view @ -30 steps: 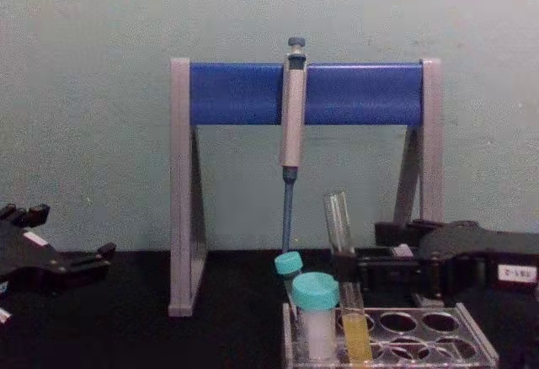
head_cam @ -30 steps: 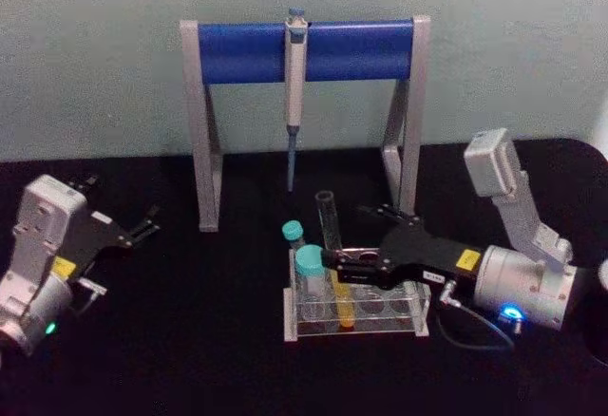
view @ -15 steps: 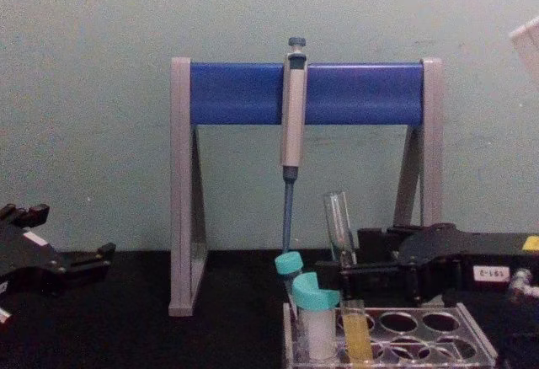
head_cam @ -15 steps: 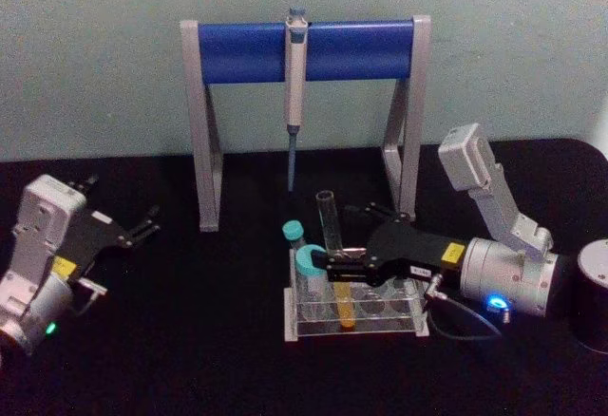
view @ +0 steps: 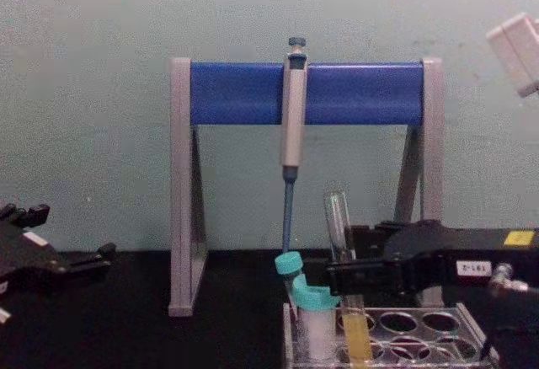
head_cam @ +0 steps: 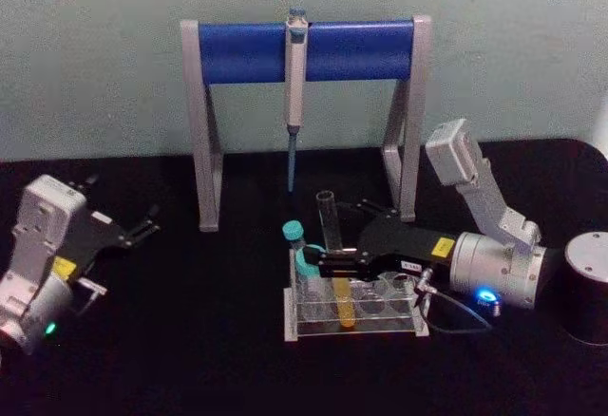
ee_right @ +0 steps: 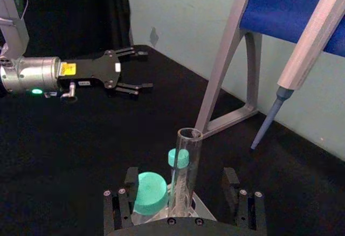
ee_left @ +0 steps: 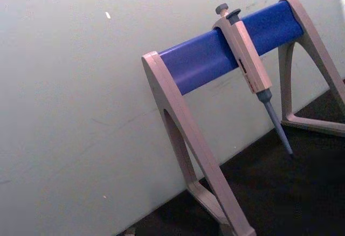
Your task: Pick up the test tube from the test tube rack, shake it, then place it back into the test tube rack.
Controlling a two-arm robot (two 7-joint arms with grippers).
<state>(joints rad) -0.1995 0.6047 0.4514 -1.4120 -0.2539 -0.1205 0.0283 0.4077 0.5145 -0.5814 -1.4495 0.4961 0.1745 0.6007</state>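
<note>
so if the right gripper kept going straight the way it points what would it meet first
The test tube: it stands between the open fingers of the right gripper, so the palm would likely reach it first. The large teal cap close beside it might be brushed too.

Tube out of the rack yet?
No, the test tube sits bottom-down in the test tube rack, with the right gripper open around it.

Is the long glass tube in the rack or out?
In. The test tube stands with its yellow end in the test tube rack, the right tool open around it.
</note>
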